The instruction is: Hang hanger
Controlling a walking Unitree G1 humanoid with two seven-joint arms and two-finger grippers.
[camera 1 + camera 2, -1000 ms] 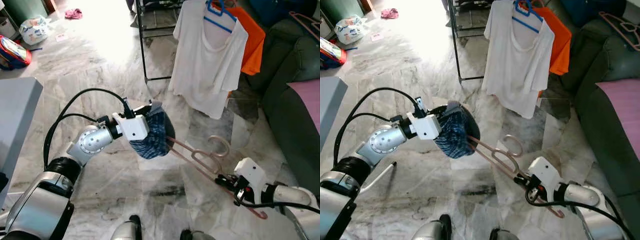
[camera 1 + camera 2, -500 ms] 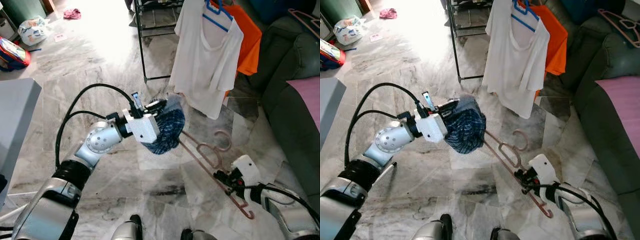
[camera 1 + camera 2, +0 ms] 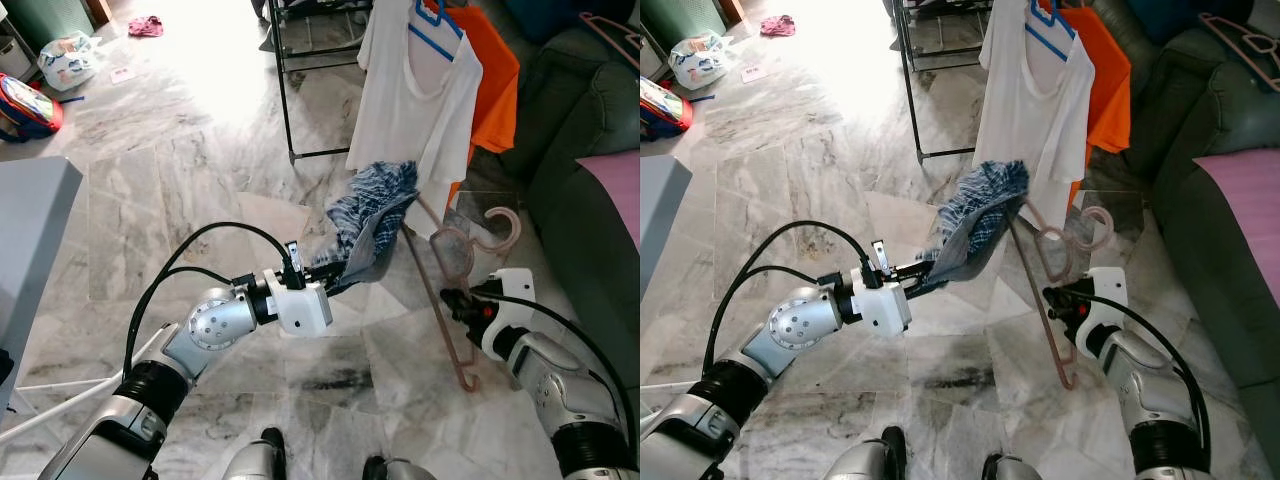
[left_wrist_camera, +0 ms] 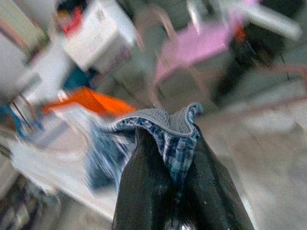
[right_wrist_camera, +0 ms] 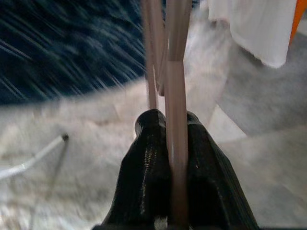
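A pinkish hanger (image 3: 432, 262) stands nearly upright over the floor, its hook (image 3: 500, 222) pointing at the sofa. My right gripper (image 3: 452, 299) is shut on its shoulder bar, and the right wrist view shows the bar (image 5: 175, 91) pinched between the fingers (image 5: 148, 163). A blue checked garment (image 3: 368, 212) drapes over the hanger's top end. My left gripper (image 3: 322, 270) is shut on the garment's hem, stretching it down to the left. The left wrist view shows the cloth (image 4: 175, 127) clamped between the fingers (image 4: 141, 191).
A black clothes rack (image 3: 288, 95) stands behind, with a white T-shirt (image 3: 420, 100) on a blue hanger and an orange garment (image 3: 498, 80). A dark green sofa (image 3: 585, 120) with a pink cushion (image 3: 615, 185) is on the right. A grey table (image 3: 30, 230) is on the left.
My right gripper has swung the hanger from lying low to nearly upright. The garment has stretched out of its bunch. My left arm has moved back, still gripping the cloth.
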